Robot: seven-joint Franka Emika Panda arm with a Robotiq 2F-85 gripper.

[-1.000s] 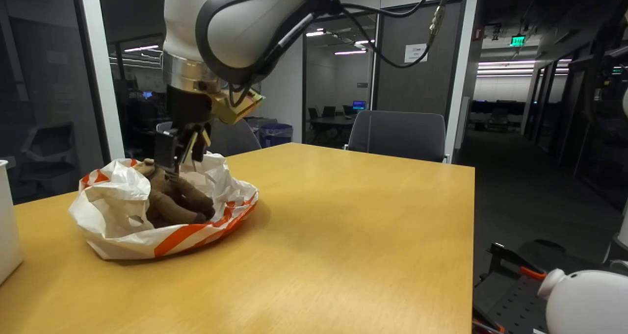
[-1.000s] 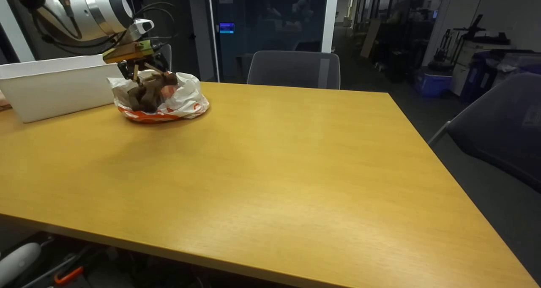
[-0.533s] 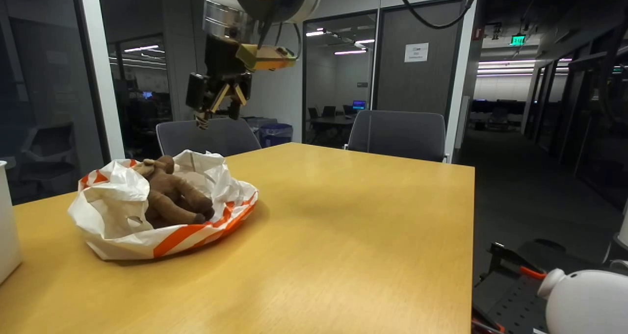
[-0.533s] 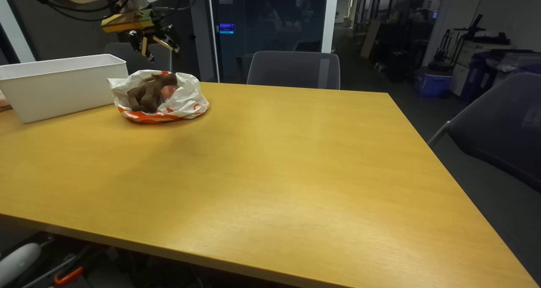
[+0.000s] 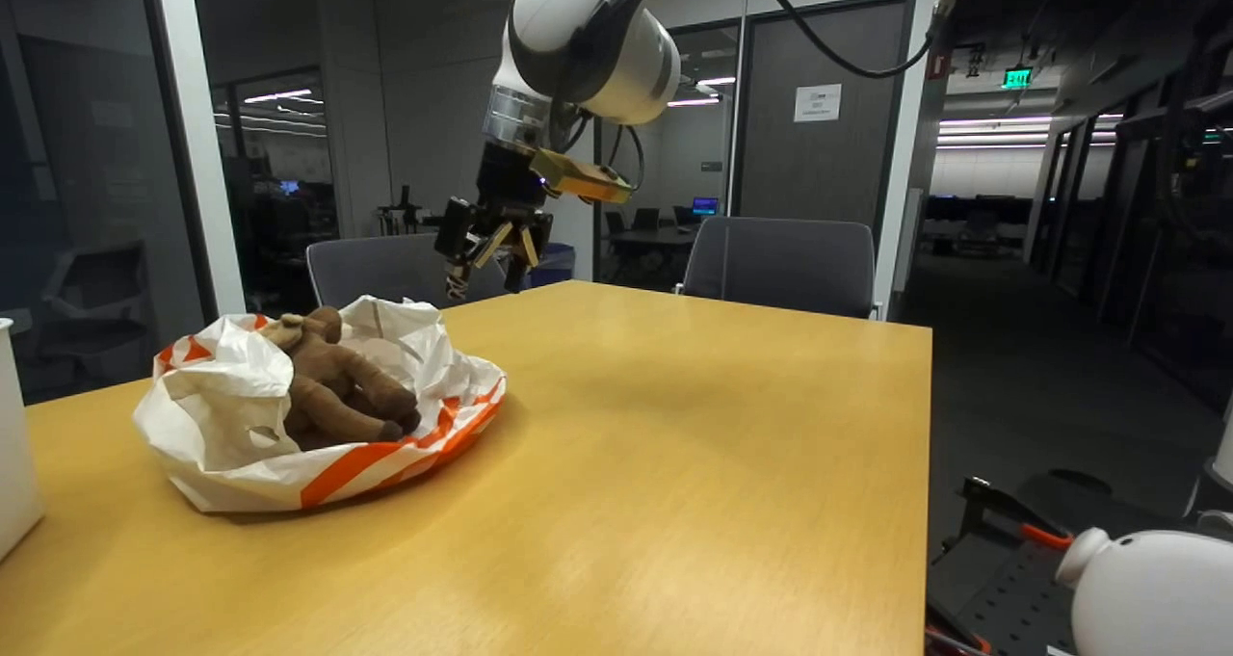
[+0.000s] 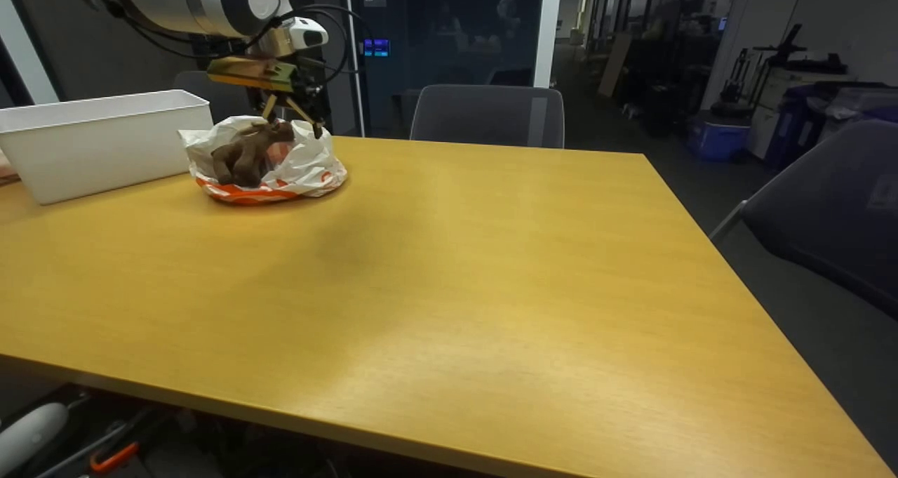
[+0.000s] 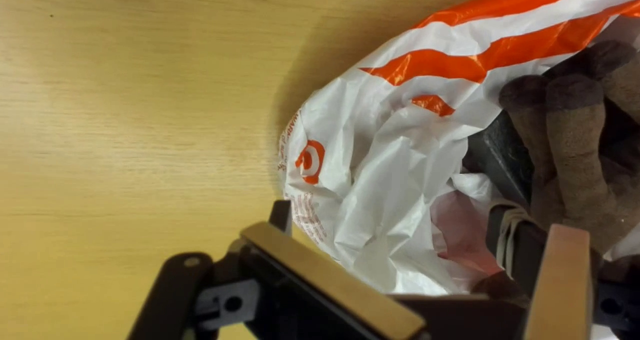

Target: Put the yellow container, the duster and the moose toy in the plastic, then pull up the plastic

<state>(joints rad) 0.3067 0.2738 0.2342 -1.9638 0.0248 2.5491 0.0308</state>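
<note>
The plastic (image 5: 241,478) is a crumpled white bag with orange stripes, open on the table in both exterior views (image 6: 313,166) and at right in the wrist view (image 7: 395,180). The brown moose toy (image 5: 332,377) lies in it, limbs toward its front edge; it also shows in the wrist view (image 7: 575,130). The dark duster (image 7: 502,153) is partly visible in the bag beside the toy's legs. The yellow container is hidden. My gripper (image 5: 486,282) is open and empty, above the bag's rim, apart from the toy. In the wrist view its fingers (image 7: 395,225) straddle the bag's edge.
A white bin (image 6: 105,148) stands beside the bag at the table's left in an exterior view. Its edge shows in an exterior view (image 5: 14,444). Chairs (image 5: 780,266) stand behind the wooden table (image 5: 674,502).
My gripper has risen off the moose toy, moved right in both exterior views, then come down somewhat. The toy stays lying in the bag, and the bag has barely moved.
</note>
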